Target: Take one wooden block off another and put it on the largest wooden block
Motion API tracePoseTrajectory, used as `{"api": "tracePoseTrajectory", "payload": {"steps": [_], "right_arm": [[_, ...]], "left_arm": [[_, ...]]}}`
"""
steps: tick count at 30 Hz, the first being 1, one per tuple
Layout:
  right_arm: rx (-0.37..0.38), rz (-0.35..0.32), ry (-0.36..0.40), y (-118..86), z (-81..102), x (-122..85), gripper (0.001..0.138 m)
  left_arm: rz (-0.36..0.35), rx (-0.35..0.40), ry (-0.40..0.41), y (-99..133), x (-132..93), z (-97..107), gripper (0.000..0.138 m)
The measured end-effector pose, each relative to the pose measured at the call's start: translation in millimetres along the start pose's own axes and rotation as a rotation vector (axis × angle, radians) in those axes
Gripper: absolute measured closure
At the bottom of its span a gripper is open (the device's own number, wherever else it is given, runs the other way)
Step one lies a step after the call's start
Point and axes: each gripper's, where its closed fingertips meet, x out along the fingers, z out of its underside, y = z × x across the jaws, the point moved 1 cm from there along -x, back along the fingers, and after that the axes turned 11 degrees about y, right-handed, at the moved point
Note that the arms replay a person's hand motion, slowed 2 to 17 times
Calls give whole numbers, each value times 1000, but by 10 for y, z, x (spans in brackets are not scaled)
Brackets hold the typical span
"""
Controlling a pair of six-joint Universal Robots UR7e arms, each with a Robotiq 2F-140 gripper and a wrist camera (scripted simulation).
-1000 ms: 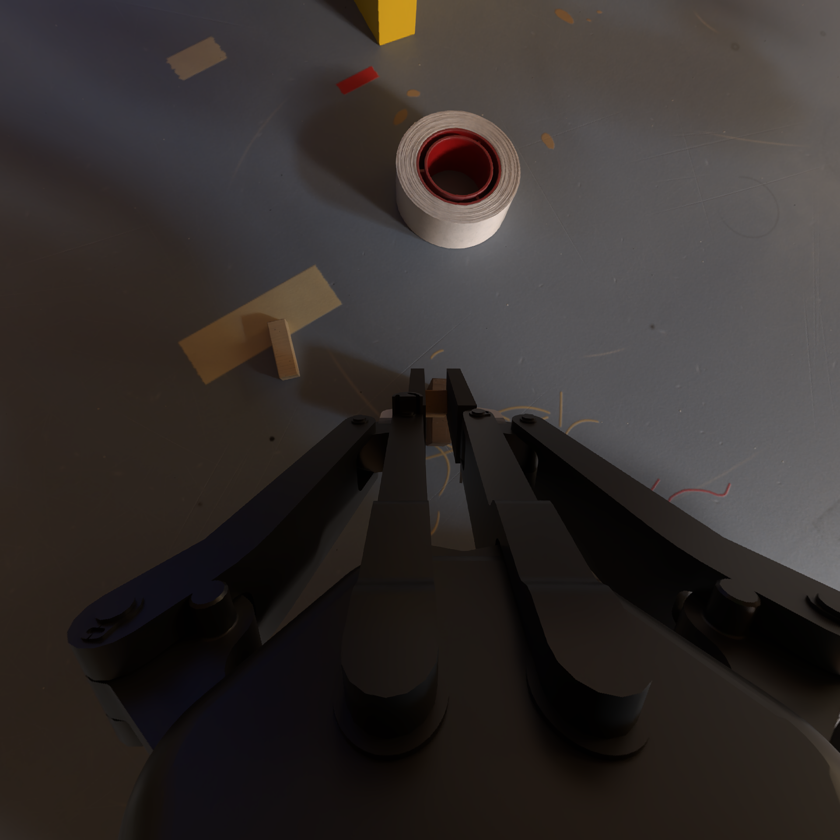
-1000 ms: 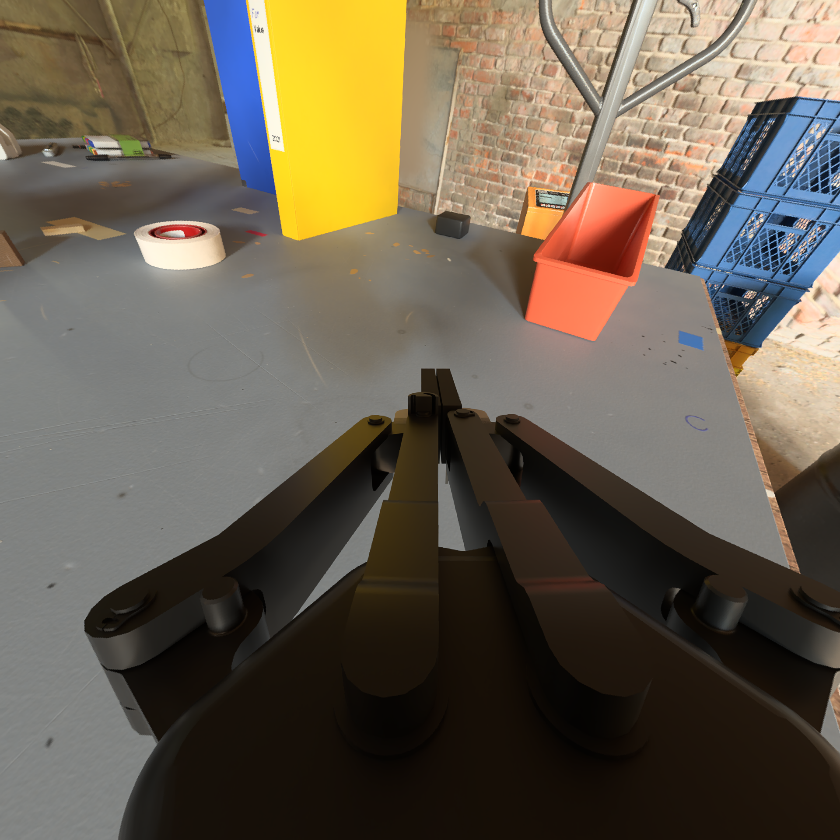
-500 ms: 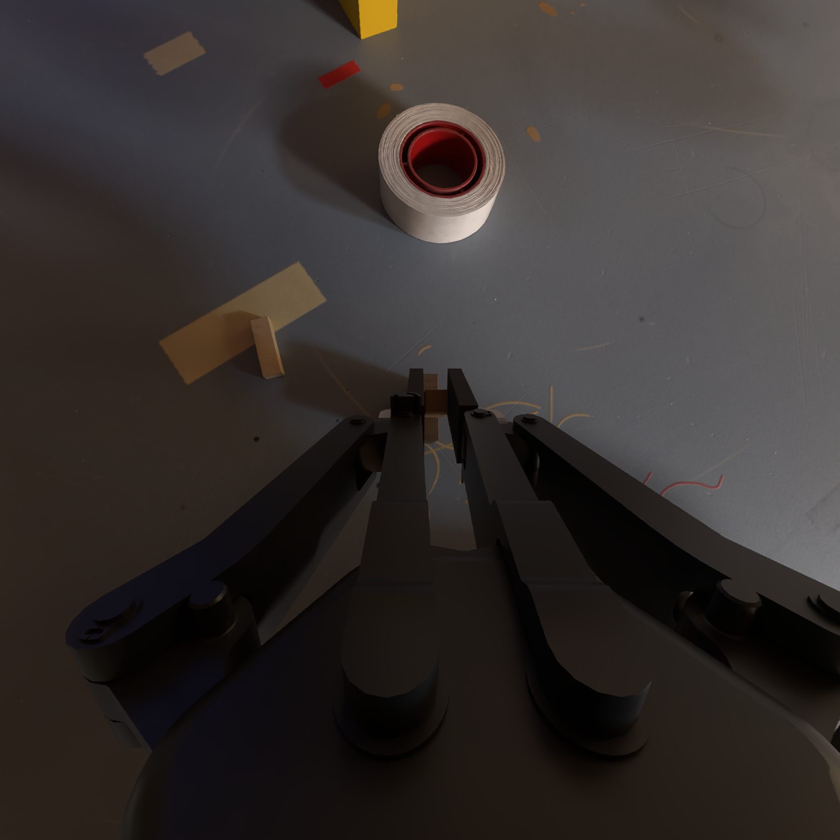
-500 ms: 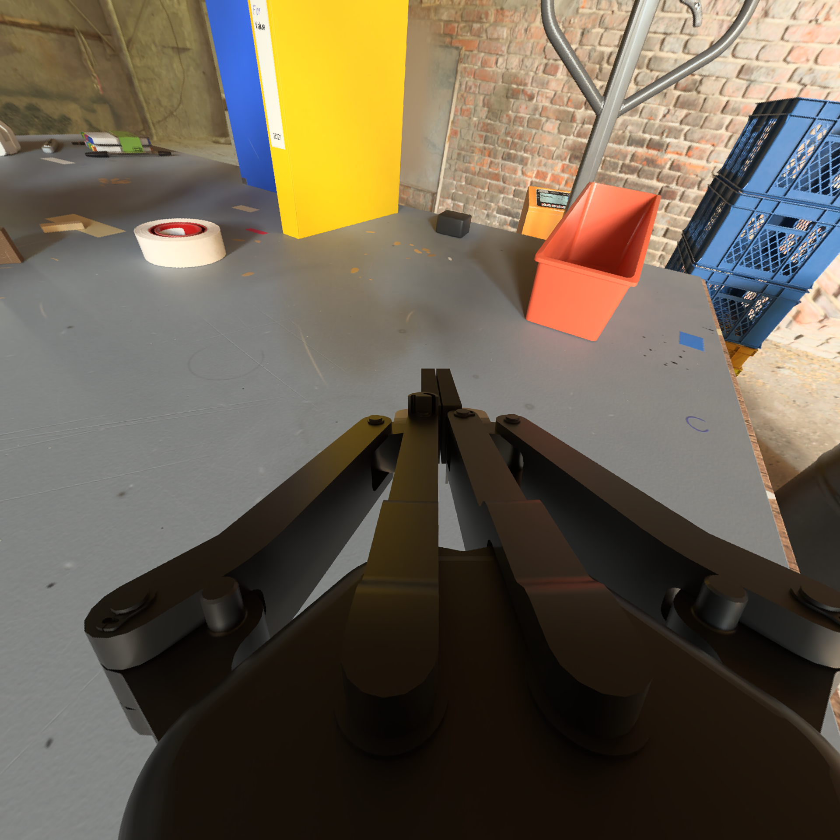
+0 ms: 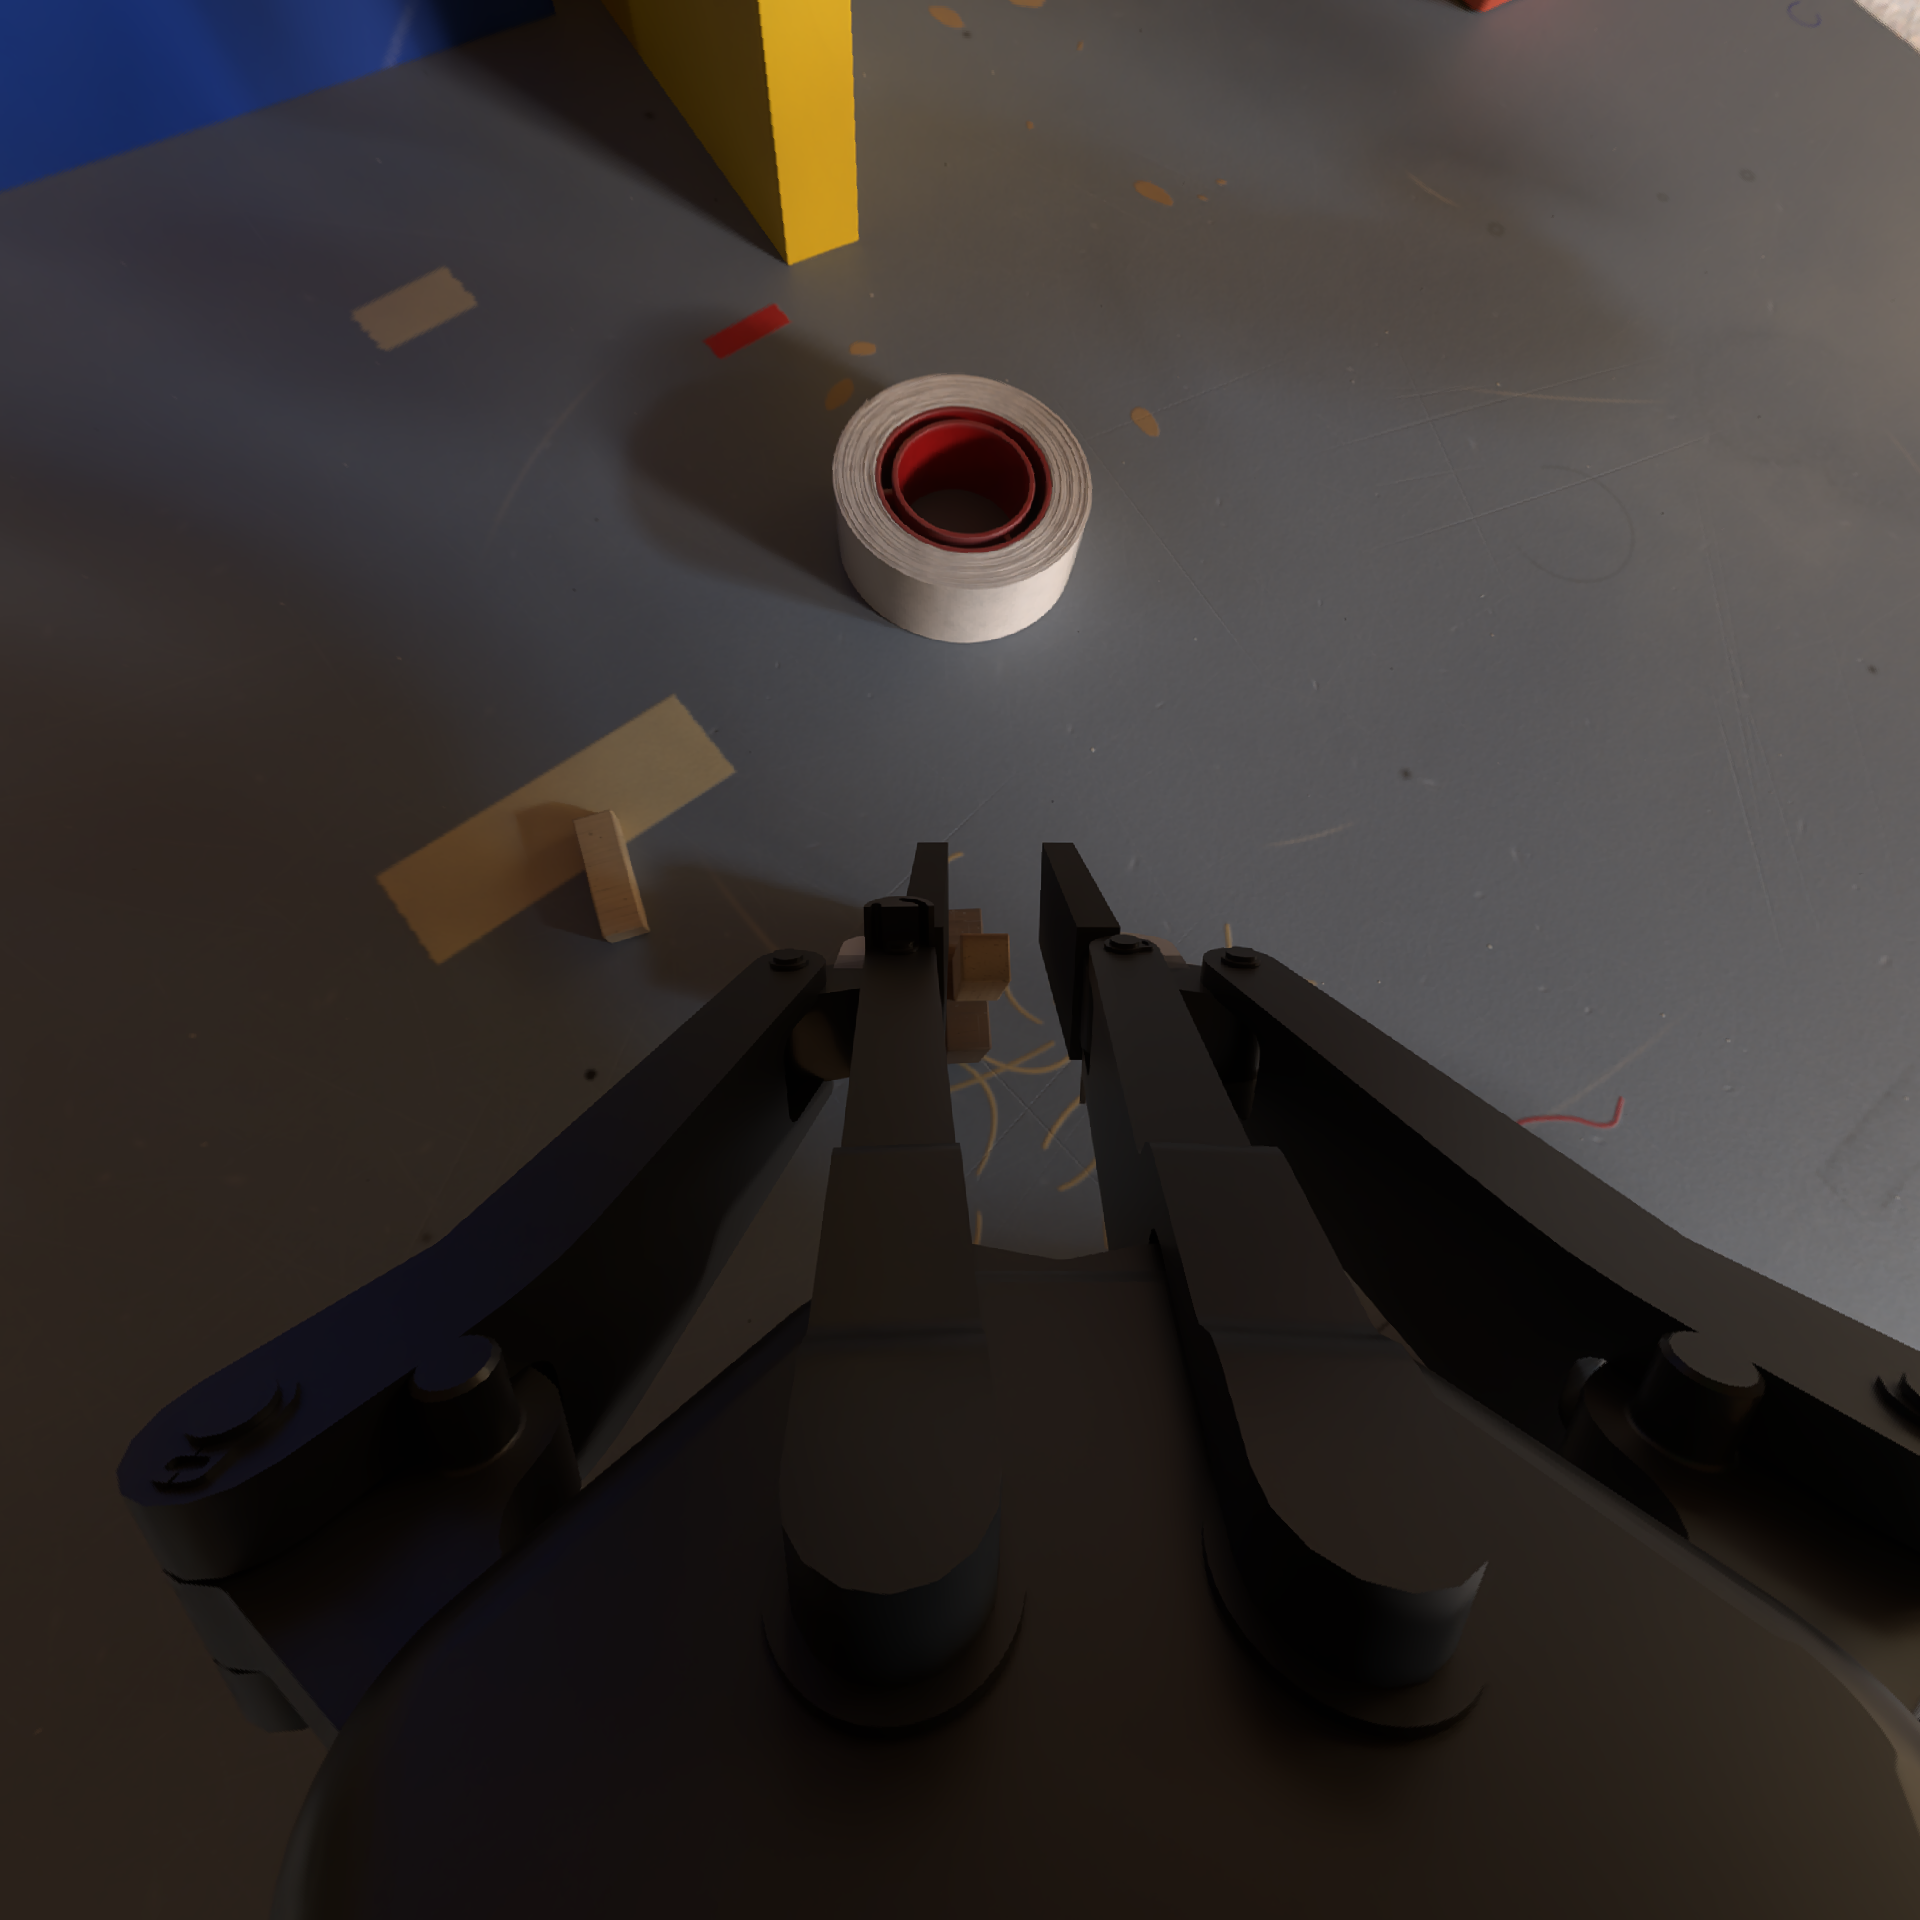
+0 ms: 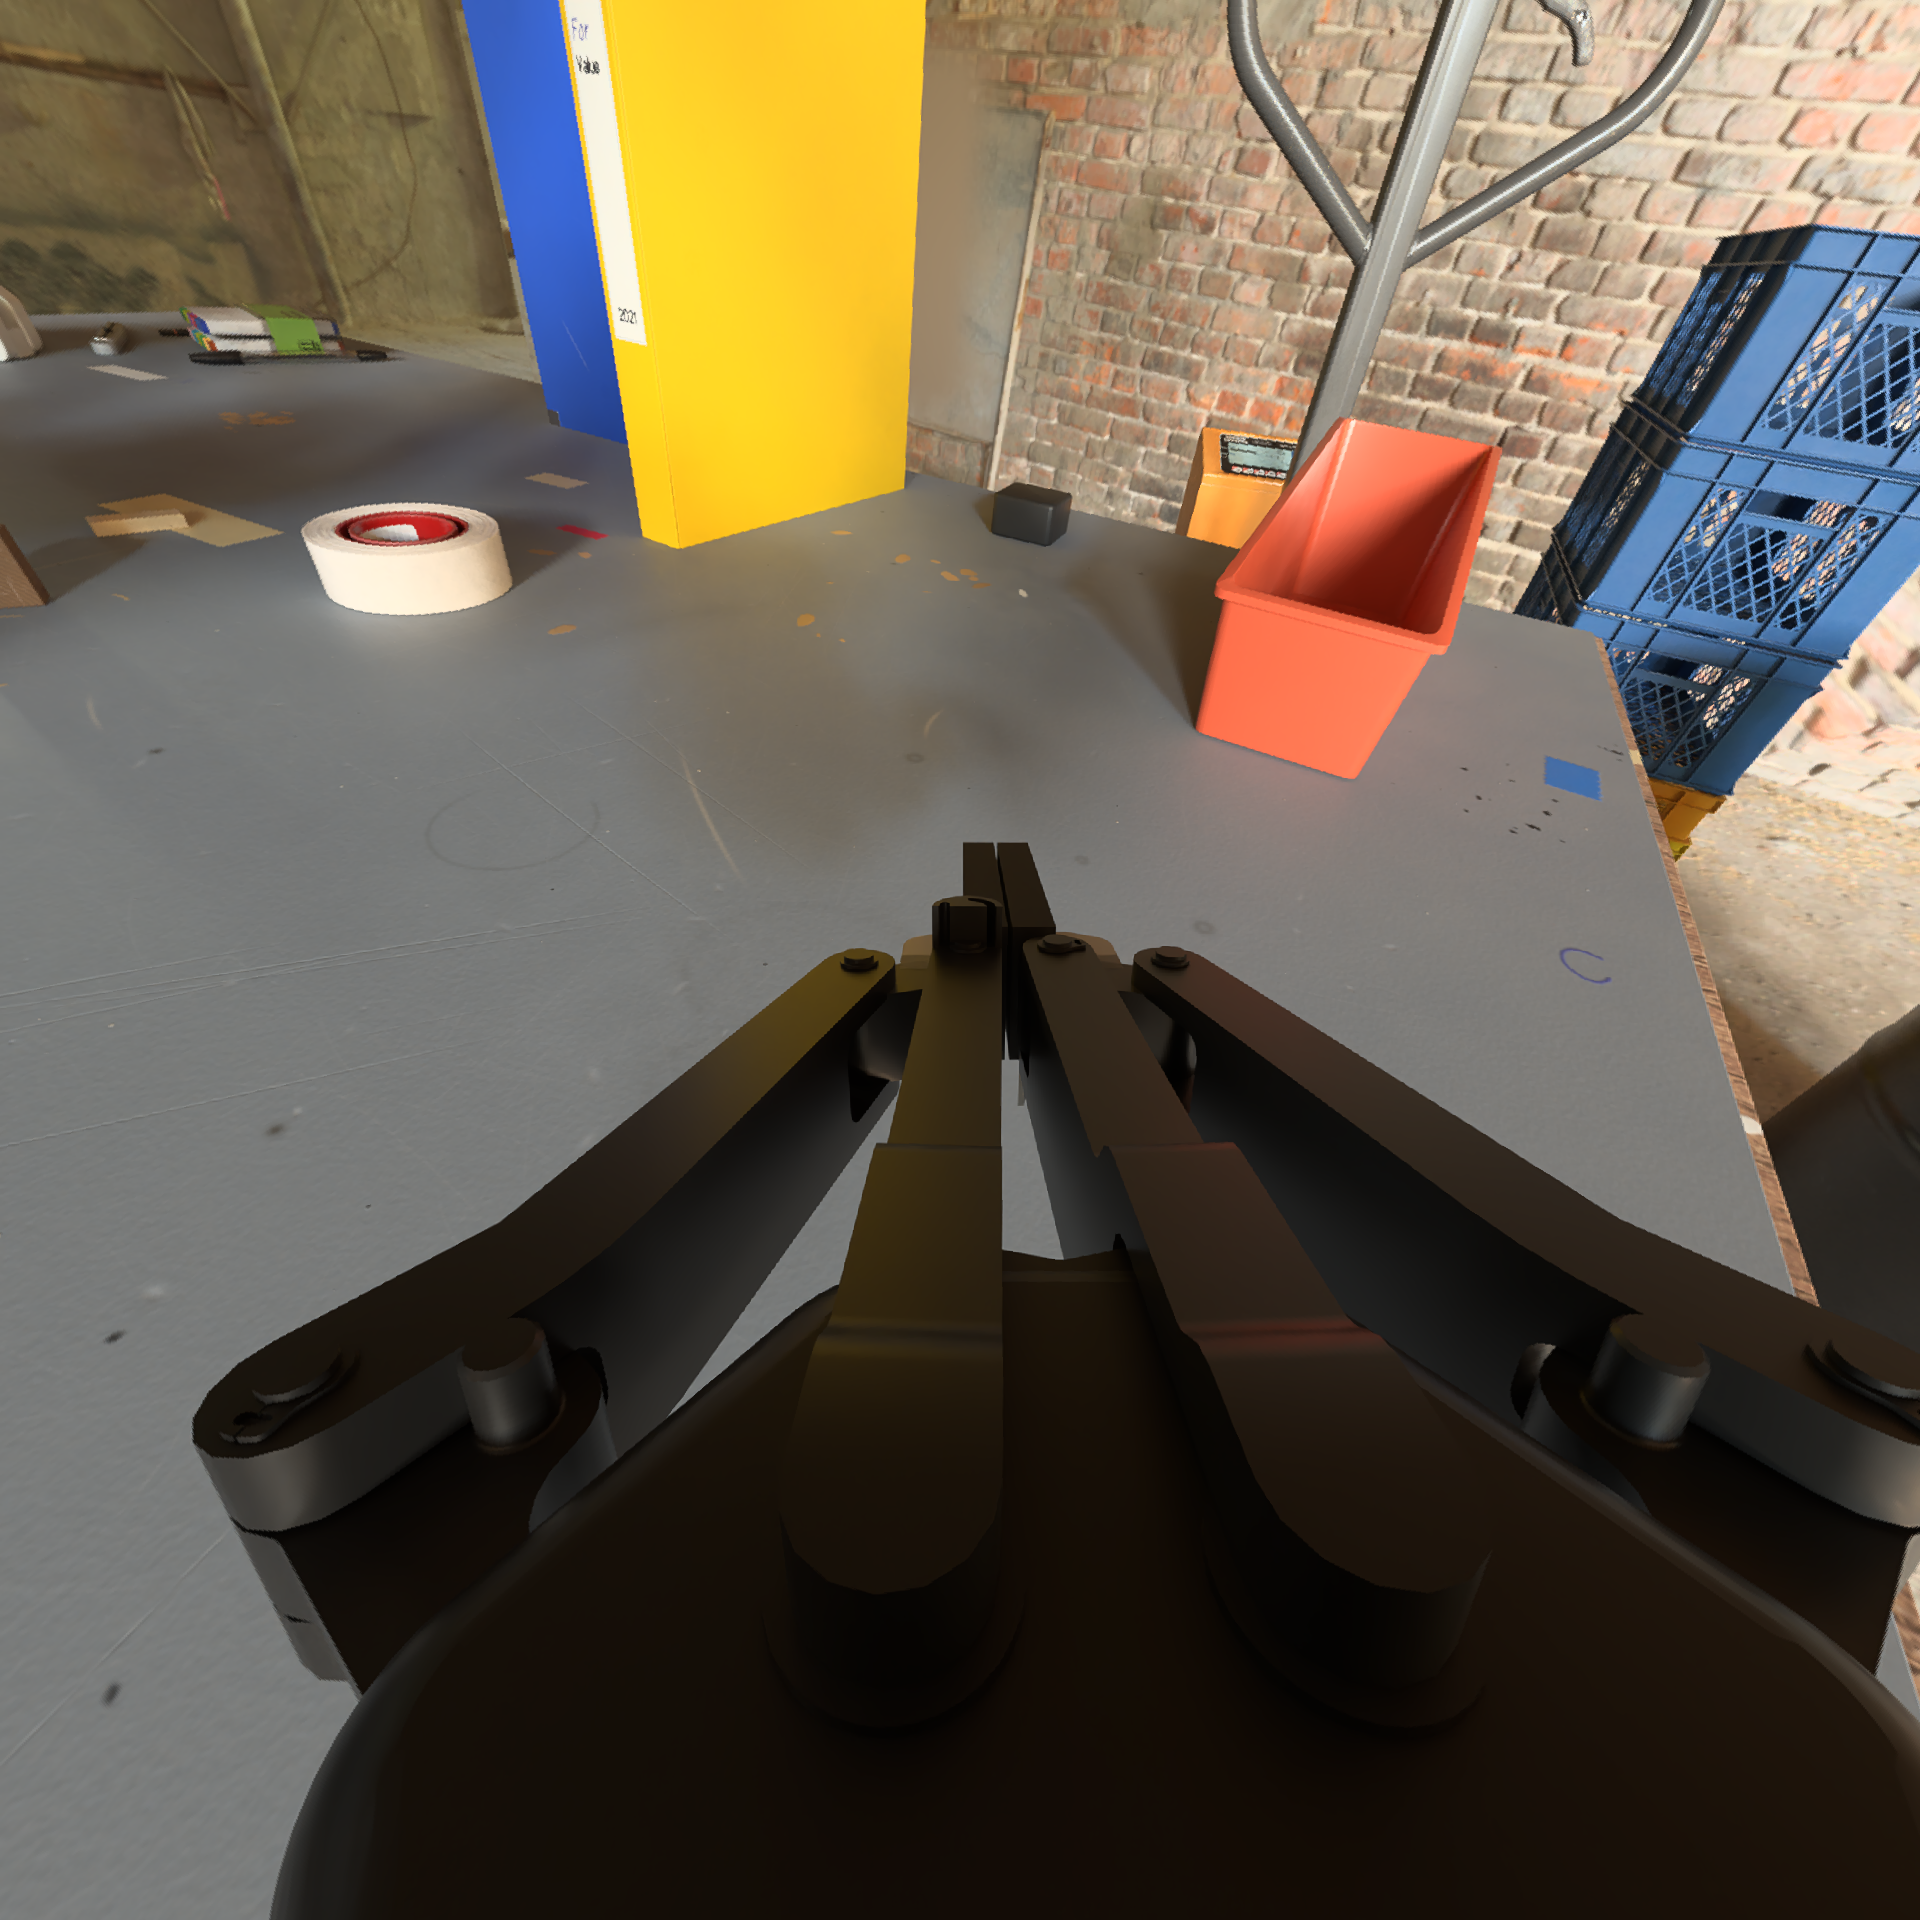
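Observation:
In the left wrist view my left gripper (image 5: 992, 883) is open, its jaws a small gap apart. A small pale wooden block (image 5: 982, 966) sits between the fingers, against the inner side of the left finger (image 5: 925, 883). It rests on another wooden piece (image 5: 966, 1029) that the finger mostly hides. A third small wooden block (image 5: 611, 878) lies at the edge of a flat tan strip (image 5: 551, 831) to the left. My right gripper (image 6: 997, 862) is shut and empty above bare table. A brown wooden corner (image 6: 16, 566) shows at the left edge of the right wrist view.
A white tape roll (image 5: 961, 520) with a red core stands ahead of the left gripper; it also shows in the right wrist view (image 6: 410, 556). A yellow box (image 6: 769, 260) and blue box stand behind. An orange bin (image 6: 1340, 623) is at the right, near the table's right edge (image 6: 1714, 987).
My left gripper has opened and let go of the small wooden block it held. Its view now takes in more of the far table. The right gripper has not moved.

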Motion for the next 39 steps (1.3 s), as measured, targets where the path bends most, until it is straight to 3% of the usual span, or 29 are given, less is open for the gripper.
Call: {"api": "tracePoseTrajectory", "payload": {"steps": [12,26,39], "right_arm": [[1,-2,0,5,3,-2,138],[6,-6,1,7,1,-4,138],[3,-8,1,2,-1,-5,138]], "left_arm": [[-116,39,-13,-229,-256,-52,111],[-299,104,-132,-614,-658,44,113],[-359,118,-247,-824,-856,213,115]]}}
